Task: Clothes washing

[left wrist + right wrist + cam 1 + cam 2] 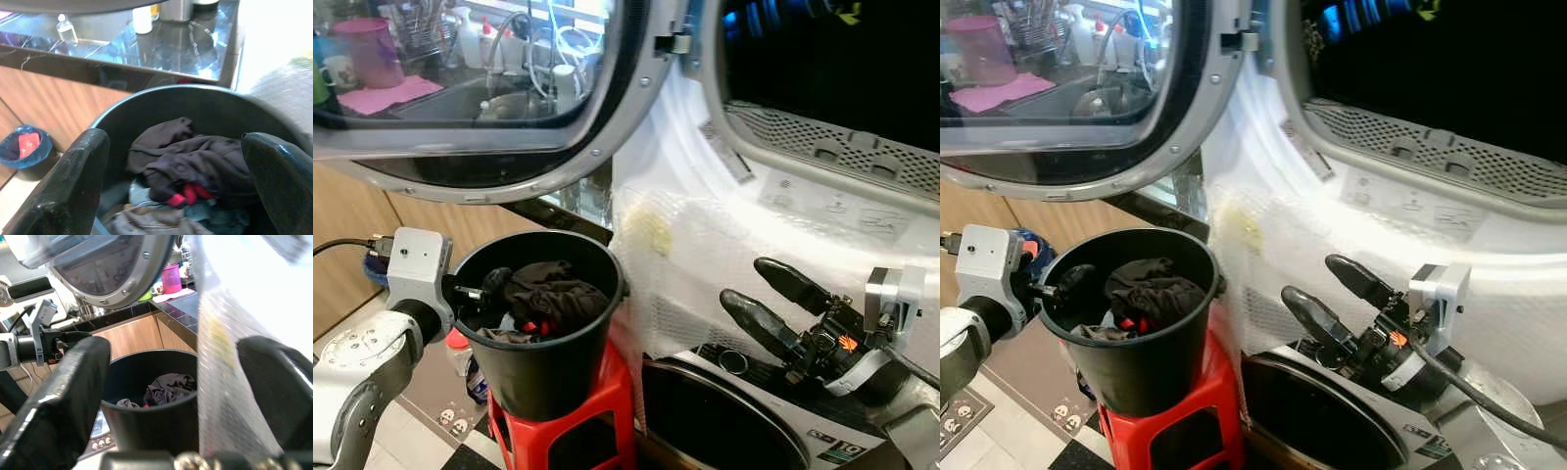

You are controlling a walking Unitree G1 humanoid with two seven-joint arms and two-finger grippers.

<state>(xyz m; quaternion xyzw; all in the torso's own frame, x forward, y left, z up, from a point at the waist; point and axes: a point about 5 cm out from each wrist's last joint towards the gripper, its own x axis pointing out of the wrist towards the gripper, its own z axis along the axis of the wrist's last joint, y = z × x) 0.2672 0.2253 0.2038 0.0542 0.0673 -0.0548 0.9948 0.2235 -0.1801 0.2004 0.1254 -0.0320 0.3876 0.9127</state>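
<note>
A black bucket (543, 377) stands on a red stool (602, 411) and holds dark brown clothes (553, 294) with a bit of red among them. My left gripper (487, 289) is at the bucket's left rim, its fingers (73, 186) open and reaching just inside above the clothes (195, 161). To the right of the bucket my right gripper (744, 281) is open and empty, held in front of the bubble-wrapped washer front (705, 245). Above, the upper machine's round door (480, 108) is swung open, and its dark drum opening (832, 69) is at the upper right.
A lower washer with a dark round door (715, 431) sits under my right gripper. A wooden cabinet (352, 235) and dark counter (161, 44) stand behind the bucket. A blue bag (24, 147) lines a small bin on the floor and a small bottle (460, 354) stands beside the stool.
</note>
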